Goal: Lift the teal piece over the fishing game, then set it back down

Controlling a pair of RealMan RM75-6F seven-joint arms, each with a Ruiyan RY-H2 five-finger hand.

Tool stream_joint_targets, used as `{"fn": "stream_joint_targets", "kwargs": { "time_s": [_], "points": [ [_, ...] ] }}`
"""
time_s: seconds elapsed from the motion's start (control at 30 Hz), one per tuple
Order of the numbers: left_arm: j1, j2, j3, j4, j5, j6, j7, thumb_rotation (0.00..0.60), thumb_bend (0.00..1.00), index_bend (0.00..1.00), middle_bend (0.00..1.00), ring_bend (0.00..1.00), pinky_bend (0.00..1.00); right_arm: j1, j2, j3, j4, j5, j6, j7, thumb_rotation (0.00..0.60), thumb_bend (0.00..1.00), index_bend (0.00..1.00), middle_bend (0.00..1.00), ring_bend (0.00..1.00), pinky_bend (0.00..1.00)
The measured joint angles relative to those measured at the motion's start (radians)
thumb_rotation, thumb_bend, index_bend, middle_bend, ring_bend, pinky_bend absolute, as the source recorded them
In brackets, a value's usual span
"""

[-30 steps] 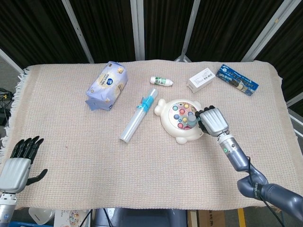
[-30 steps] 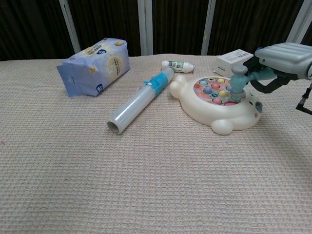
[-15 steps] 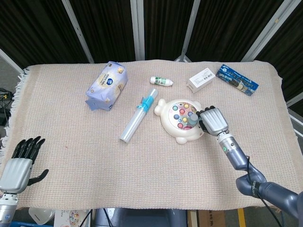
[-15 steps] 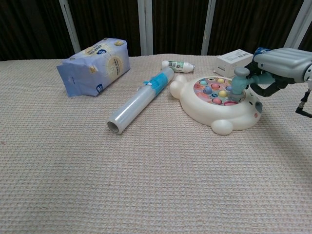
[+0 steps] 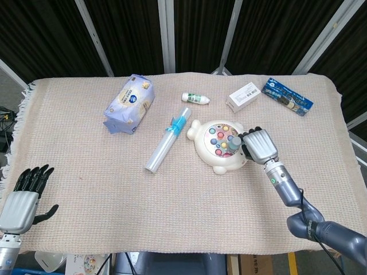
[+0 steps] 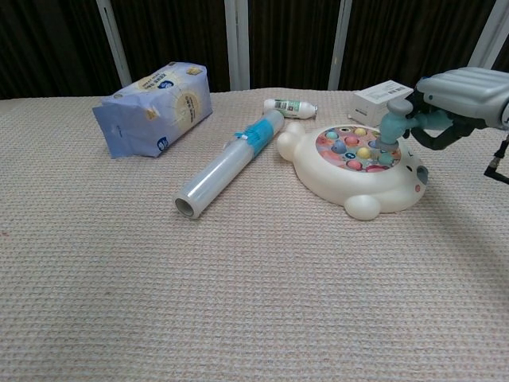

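Note:
The cream fishing game (image 5: 217, 147) (image 6: 356, 171) lies at table centre-right, its round face set with several coloured pieces. My right hand (image 5: 261, 146) (image 6: 461, 94) grips the teal piece (image 5: 234, 141) (image 6: 393, 121) by its sideways handle, holding it upright just above the game's right side. In the chest view its lower end hangs slightly clear of the coloured face. My left hand (image 5: 24, 193) hovers over the table's front-left corner, fingers spread, holding nothing; the chest view does not show it.
A clear film roll with a blue band (image 5: 167, 140) (image 6: 228, 163) lies left of the game. A blue snack bag (image 5: 129, 103) (image 6: 153, 107), a small bottle (image 5: 195, 98), a white box (image 5: 243, 96) and a blue box (image 5: 287, 96) sit toward the back.
The teal piece dipped toward the game's face half a second ago and now sits higher again in my right hand. The left hand has not moved.

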Motion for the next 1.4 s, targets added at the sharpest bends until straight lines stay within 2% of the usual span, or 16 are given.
{"fn": "stream_joint_targets", "kwargs": {
  "time_s": [0.57, 0.87, 1.07, 1.23, 1.4],
  "points": [
    [0.000, -0.003, 0.001, 0.010, -0.012, -0.007, -0.004, 0.600, 0.22, 0.00, 0.00, 0.00, 0.00, 0.015, -0.048, -0.022, 0.054, 0.039, -0.046, -0.042, 0.600, 0.86, 1.00, 0.86, 0.63, 0.38],
    [0.001, -0.003, 0.002, 0.017, 0.000, 0.003, -0.018, 0.600, 0.22, 0.00, 0.00, 0.00, 0.00, -0.019, 0.031, -0.014, -0.041, 0.029, 0.028, -0.034, 0.600, 0.86, 1.00, 0.86, 0.63, 0.38],
    [0.004, 0.000, 0.004, 0.018, 0.006, 0.012, -0.023, 0.600, 0.22, 0.00, 0.00, 0.00, 0.00, -0.074, 0.087, -0.033, -0.076, 0.030, 0.062, -0.002, 0.600, 0.86, 1.00, 0.86, 0.63, 0.36],
    [0.008, 0.003, 0.007, 0.015, 0.005, 0.015, -0.018, 0.600, 0.22, 0.00, 0.00, 0.00, 0.00, -0.115, 0.088, -0.060, -0.032, 0.036, 0.065, 0.060, 0.600, 0.86, 0.97, 0.86, 0.57, 0.33],
    [0.010, 0.006, 0.010, 0.003, 0.012, 0.019, -0.007, 0.600, 0.22, 0.00, 0.00, 0.00, 0.00, -0.148, 0.062, -0.084, 0.067, 0.041, 0.052, 0.149, 0.600, 0.86, 0.90, 0.81, 0.50, 0.28]
  ]
}}
